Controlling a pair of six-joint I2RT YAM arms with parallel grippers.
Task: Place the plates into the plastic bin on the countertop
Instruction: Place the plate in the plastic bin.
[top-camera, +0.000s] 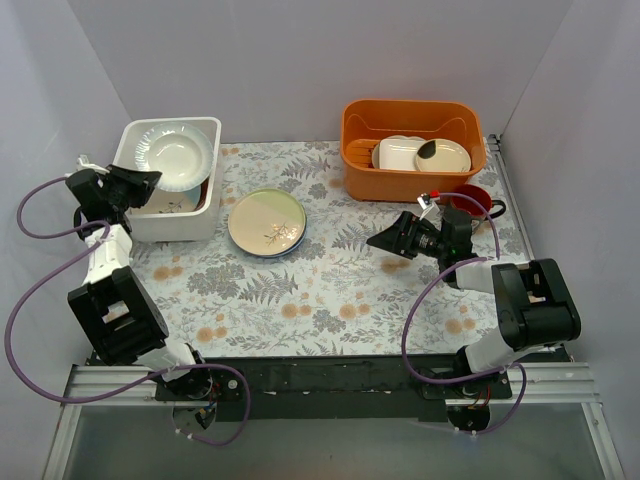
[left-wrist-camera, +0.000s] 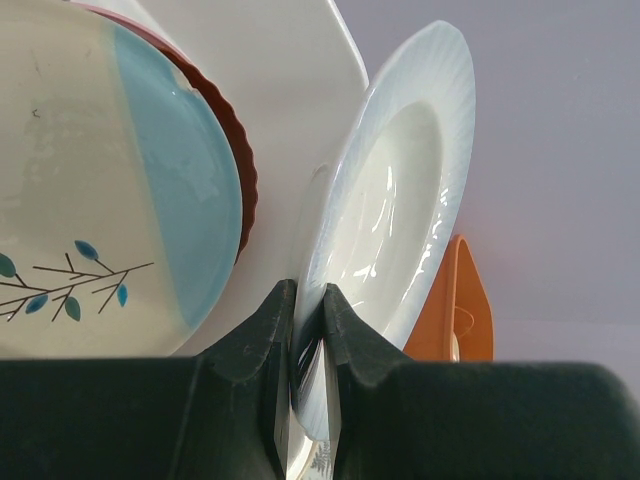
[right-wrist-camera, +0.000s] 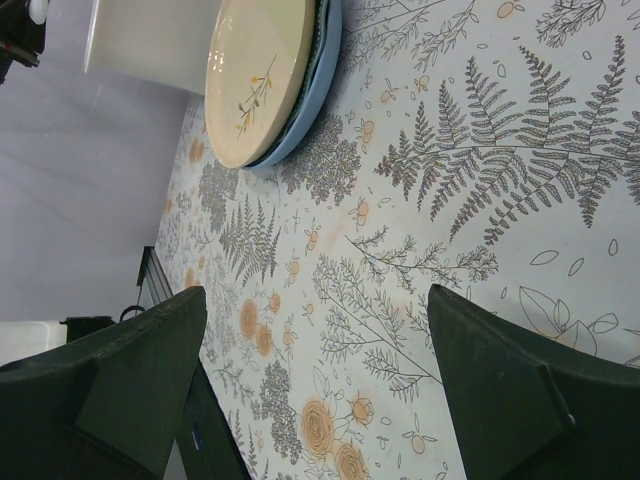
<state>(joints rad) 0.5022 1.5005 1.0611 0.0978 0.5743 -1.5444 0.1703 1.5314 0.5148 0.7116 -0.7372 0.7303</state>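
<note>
Left gripper (left-wrist-camera: 308, 300) is pinched narrow on the rim of the silvery white plate (left-wrist-camera: 400, 180). You have that plate tilted steeply over the plastic bin (top-camera: 175, 228), at the upper left of the top view.

The left wrist view shows three plates at the bin:
- The silvery white one, held.
- A cream-and-teal plate with a blue sprig (left-wrist-camera: 90, 200), at the left of the frame.
- A red-brown plate (left-wrist-camera: 238, 150), right behind the sprig plate, with only its edge showing.

Right gripper (right-wrist-camera: 315, 300) is spread wide and holds nothing. It hovers over the countertop (top-camera: 330, 300), right of centre, pointing left towards the plate stack.

There's one stack on the countertop, just right of the bin and not touching it. The cream-green plate with a leaf sprig (top-camera: 266, 220) is on top, and a light blue plate (right-wrist-camera: 292, 140) is under it. A darker teal edge shows between them. You can't tell from these views whether that is a third plate, so count at least two.

One orange tub (top-camera: 400, 185) sits at the upper right. It holds at least three pale dishes (top-camera: 400, 155), and something dark lies on the right one.

One red mug (top-camera: 478, 200) stands just below the tub, close behind the right gripper.
</note>
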